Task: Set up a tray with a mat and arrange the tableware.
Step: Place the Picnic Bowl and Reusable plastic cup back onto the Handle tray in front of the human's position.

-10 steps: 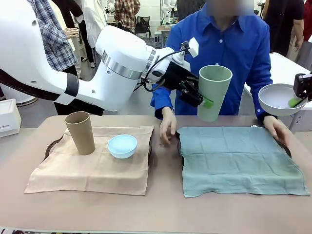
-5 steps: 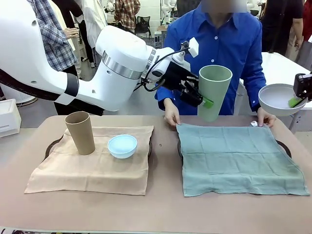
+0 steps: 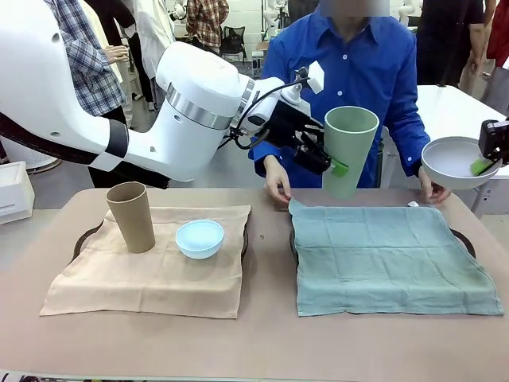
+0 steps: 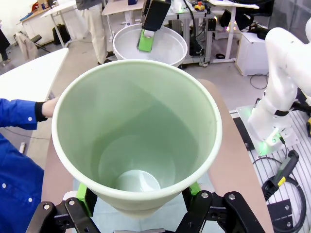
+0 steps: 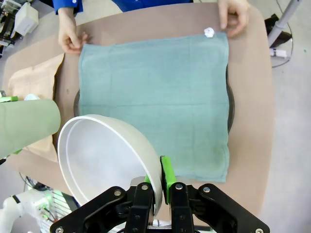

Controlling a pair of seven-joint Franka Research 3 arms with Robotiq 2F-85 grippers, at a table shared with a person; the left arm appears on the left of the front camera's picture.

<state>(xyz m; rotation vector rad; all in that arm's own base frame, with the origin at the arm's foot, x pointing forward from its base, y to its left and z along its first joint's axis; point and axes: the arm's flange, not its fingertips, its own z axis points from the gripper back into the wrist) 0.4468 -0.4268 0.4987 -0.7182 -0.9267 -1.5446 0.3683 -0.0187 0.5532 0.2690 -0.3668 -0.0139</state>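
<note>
My left gripper is shut on the pale green cup, held upright in the air above the far left corner of the green mat; the left wrist view looks down into the cup. At the right edge, my right gripper is shut on the rim of the white bowl, also off the table. In the right wrist view the bowl hangs over the mat. The tan cup and light blue bowl stand on the tan mat.
The person's hands pinch the green mat's two far corners. Dark tray rims peek out from under both mats. Bare tabletop lies along the near edge.
The person's hands have drawn back to the green mat's far corners and pulled it flat. Both arms have held still with their loads.
</note>
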